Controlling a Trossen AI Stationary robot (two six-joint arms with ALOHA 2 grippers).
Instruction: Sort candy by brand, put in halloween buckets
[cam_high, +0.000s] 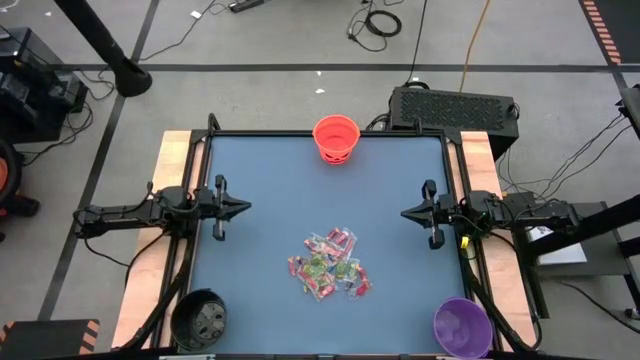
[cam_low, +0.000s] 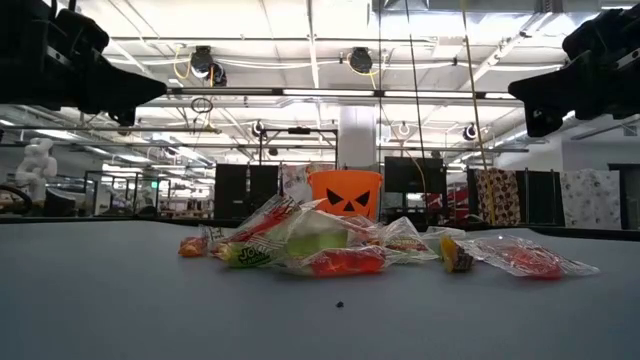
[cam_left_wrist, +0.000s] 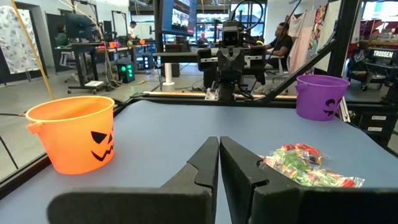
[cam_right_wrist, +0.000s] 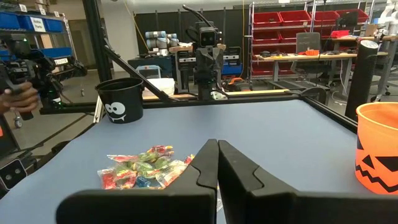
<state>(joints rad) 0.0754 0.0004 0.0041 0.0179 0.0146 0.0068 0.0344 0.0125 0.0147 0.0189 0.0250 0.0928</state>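
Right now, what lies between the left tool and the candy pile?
Only bare blue table between the left tool and the candy pile; the high view shows it.

Bright overhead ceiling lights, soft shadows, slightly blurred foreground.

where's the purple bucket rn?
In the high view the purple bucket stands at the table's near right corner, below the right gripper and right of the candy pile; the black bucket holds the opposite near corner.
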